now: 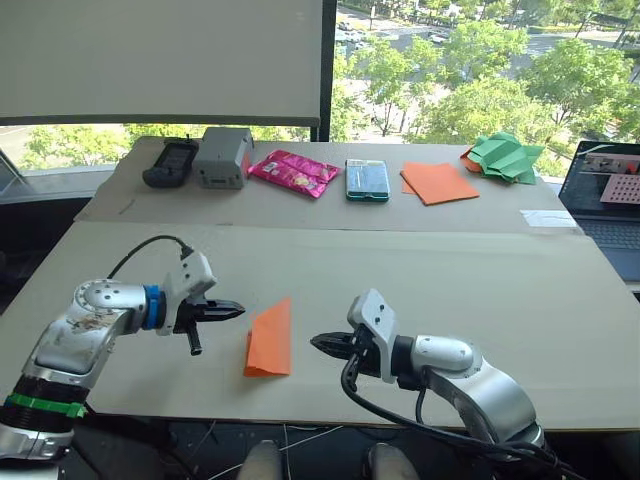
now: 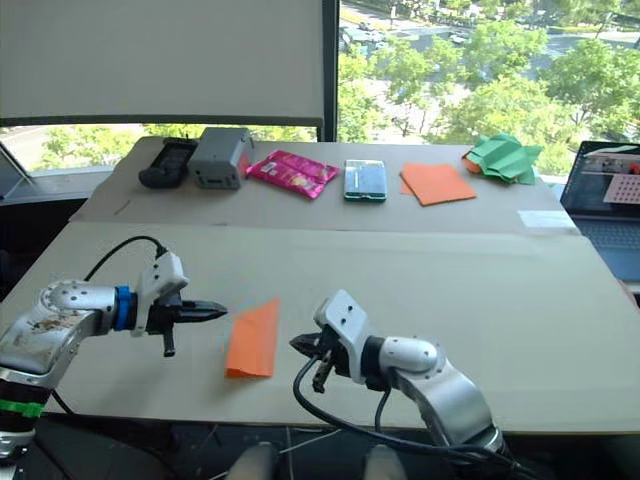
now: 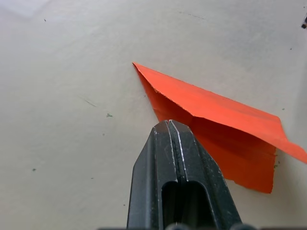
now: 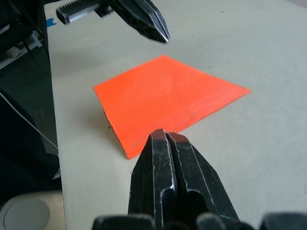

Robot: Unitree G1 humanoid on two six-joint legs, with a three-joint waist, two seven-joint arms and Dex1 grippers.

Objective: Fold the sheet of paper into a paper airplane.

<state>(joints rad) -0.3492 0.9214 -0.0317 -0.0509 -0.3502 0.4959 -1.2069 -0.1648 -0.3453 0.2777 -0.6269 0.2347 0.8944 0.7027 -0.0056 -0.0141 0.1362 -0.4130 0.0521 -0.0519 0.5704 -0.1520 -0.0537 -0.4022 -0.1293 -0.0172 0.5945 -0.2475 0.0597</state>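
Mid-fold: paper [image 1: 270,340] lies near the desk's [image 1: 450,280] front edge between both pressed-together pincers [image 1: 236,311] [image 1: 318,343]; next likely needs an edge pinched

One folded orange sheet of paper [image 1: 270,340], one flat orange sheet [image 1: 438,182], one green paper shape [image 1: 506,157], two hands.

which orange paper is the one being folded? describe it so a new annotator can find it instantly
Start at the big tan table and go to its near edge, between the left gripper and the right gripper, both with jaws shut. The sheet of paper lies there, folded into a tapered wedge. The other orange sheet lies flat at the far edge beside the green paper shape.
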